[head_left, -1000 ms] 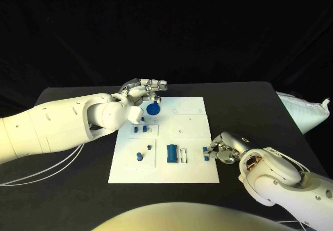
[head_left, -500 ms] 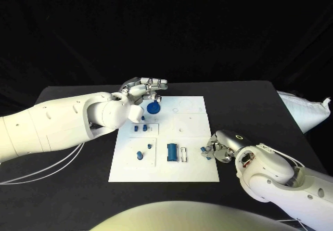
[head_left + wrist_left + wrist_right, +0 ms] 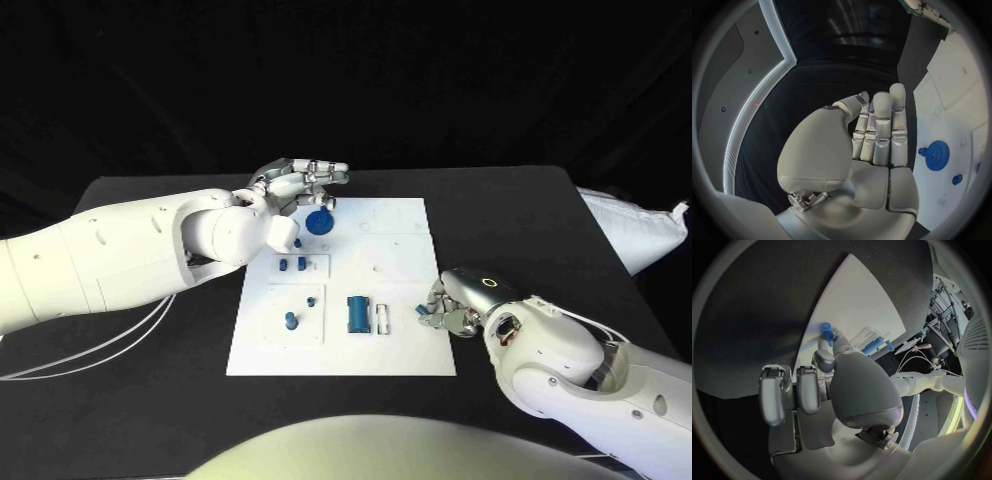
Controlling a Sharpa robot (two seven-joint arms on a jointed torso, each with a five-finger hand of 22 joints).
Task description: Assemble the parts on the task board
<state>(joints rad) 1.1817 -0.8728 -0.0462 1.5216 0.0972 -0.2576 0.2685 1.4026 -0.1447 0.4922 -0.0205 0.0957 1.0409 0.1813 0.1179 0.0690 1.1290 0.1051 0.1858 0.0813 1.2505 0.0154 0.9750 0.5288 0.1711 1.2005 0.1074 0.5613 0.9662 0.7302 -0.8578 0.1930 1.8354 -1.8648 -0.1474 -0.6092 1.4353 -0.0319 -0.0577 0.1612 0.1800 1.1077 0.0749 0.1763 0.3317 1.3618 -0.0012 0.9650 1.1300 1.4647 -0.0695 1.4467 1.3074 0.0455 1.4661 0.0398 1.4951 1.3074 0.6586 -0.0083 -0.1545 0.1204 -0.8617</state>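
Observation:
The white task board (image 3: 397, 350) lies mid-table. On it are a blue gear (image 3: 319, 222) (image 3: 937, 155), two short blue parts (image 3: 293, 266), a small peg (image 3: 310, 300), an oval piece (image 3: 290, 321) and a blue cylinder (image 3: 356, 314). My left hand (image 3: 303, 182) (image 3: 870, 140) hovers over the board's far left corner, just beyond the gear. Its fingers are drawn together with the thumb against them. My right hand (image 3: 456, 312) (image 3: 826, 385) sits at the board's right edge and pinches a small blue peg (image 3: 427, 311) (image 3: 825, 330).
A white bag (image 3: 635, 230) lies at the table's right edge. White cables (image 3: 87, 360) trail over the table at the left. A pale slot piece (image 3: 382, 319) lies beside the blue cylinder.
My right hand has crept a little toward the board's middle with the peg between its fingers. The left hand has stayed where it was.

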